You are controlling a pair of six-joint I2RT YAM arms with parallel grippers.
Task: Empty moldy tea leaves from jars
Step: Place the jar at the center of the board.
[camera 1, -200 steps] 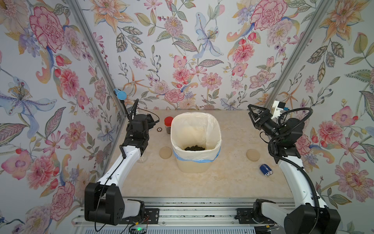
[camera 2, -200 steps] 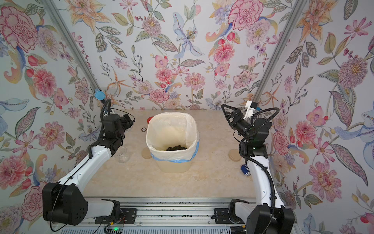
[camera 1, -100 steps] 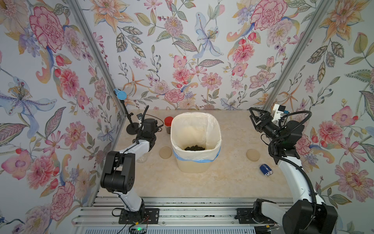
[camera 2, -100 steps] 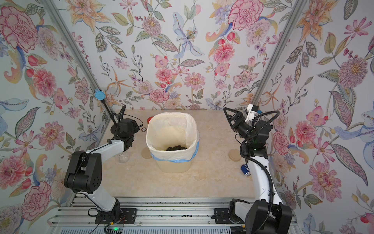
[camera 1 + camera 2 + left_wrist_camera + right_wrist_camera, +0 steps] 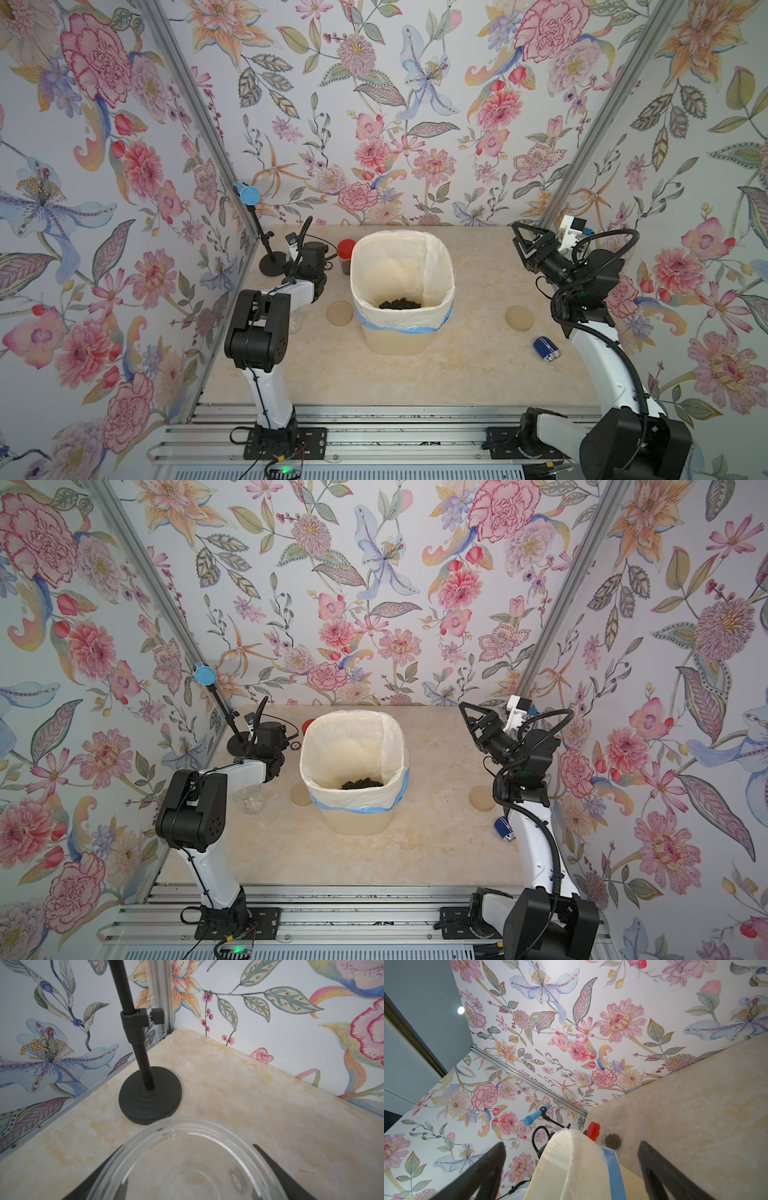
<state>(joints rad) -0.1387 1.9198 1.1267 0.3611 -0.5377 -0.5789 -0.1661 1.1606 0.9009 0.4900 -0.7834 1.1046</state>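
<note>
A squat clear glass jar, lidless and empty, is pinched between the black fingers of the left gripper, near the round black stand base. The right gripper is held aloft, its jaws spread wide and empty. Crumbly dark tea leaves are heaped in the bottom of the white-lined cream ribbed bin, and more are seen in the narrow red-capped jar just beside it.

Cream ribbed bin, white liner and blue tape band, stands mid-surface. Black microphone stand, blue-headed, far left of bin. Small blue cylinder lies right of bin.
</note>
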